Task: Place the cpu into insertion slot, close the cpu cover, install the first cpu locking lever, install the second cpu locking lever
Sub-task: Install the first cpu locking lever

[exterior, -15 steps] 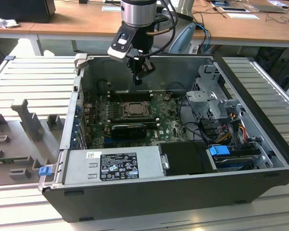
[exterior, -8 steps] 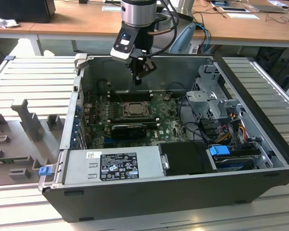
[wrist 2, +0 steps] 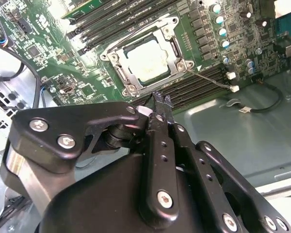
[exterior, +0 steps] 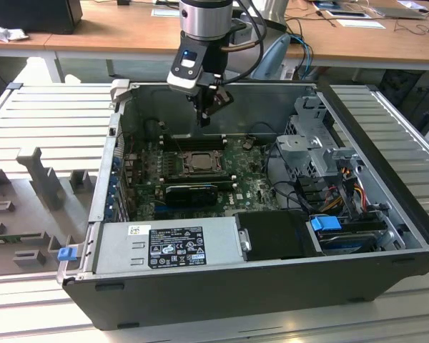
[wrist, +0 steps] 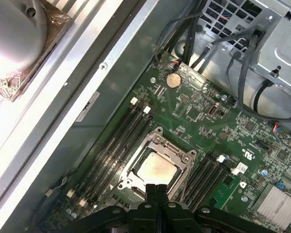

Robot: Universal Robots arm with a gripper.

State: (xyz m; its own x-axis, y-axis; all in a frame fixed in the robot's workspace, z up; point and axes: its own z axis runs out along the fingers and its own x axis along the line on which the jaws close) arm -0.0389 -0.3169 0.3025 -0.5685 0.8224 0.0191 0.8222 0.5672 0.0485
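Silvery-beige cpu (exterior: 198,163) sits in the socket on the green motherboard (exterior: 254,182), at 6 o'clock from the gripper (exterior: 204,120) hovering above in the exterior view; case open, clear room overhead. Second wrist view: gripper (wrist 2: 160,101) pinched together, empty; cpu cover (wrist 2: 176,47) lies flat around the cpu (wrist 2: 148,60). First wrist view: gripper (wrist: 156,190) over the near edge of the cpu cover (wrist: 161,140).

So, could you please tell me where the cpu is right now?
In the exterior view the cpu sits at the middle of the motherboard, framed by the cover, between two banks of memory slots, just below the gripper.
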